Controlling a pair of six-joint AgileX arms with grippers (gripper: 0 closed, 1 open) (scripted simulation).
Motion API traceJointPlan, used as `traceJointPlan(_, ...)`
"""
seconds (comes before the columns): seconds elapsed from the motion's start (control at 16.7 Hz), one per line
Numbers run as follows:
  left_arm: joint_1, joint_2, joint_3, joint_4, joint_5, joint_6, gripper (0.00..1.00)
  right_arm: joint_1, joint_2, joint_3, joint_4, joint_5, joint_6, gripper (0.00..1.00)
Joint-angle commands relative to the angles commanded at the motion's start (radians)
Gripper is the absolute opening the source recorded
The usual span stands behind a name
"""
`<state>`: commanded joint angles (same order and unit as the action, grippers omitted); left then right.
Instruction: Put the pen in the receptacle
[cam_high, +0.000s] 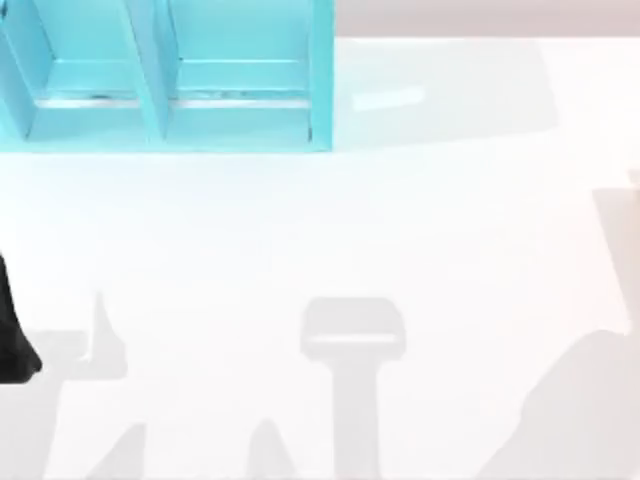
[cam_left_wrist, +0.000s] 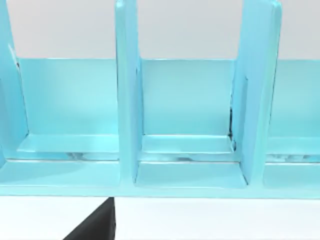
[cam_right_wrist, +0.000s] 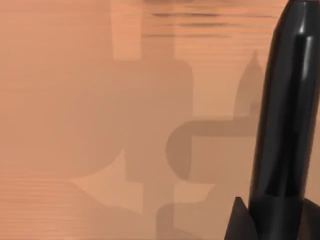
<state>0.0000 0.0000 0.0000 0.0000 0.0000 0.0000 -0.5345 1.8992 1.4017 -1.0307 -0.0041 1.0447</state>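
The pen (cam_right_wrist: 287, 105) is a glossy black rod standing close to the right wrist camera, its base held in my right gripper (cam_right_wrist: 260, 222), which is shut on it. Its tip points away over the table surface. The receptacle (cam_high: 165, 135) is a turquoise rack with upright dividers at the table's far left. Its open compartments (cam_left_wrist: 187, 150) face the left wrist camera. My left arm (cam_high: 15, 335) sits at the left edge of the table, well short of the receptacle, and a dark part of its gripper (cam_left_wrist: 95, 227) shows low in the left wrist view.
The white table (cam_high: 400, 230) stretches from the rack to the front edge, crossed by grey shadows of the arms and of a stand (cam_high: 352, 335). A pale flat patch (cam_high: 385, 98) lies right of the rack.
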Motion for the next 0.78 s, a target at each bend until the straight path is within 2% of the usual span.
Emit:
traceJointPlan(0.24, 0.000, 0.000, 0.000, 0.000, 0.000, 0.000, 1.00, -0.007, -0.001, -0.004, 0.006, -0.003, -0.004, 0.00)
traceJointPlan(0.78, 0.000, 0.000, 0.000, 0.000, 0.000, 0.000, 1.00, -0.007, -0.001, -0.004, 0.006, -0.003, -0.004, 0.68)
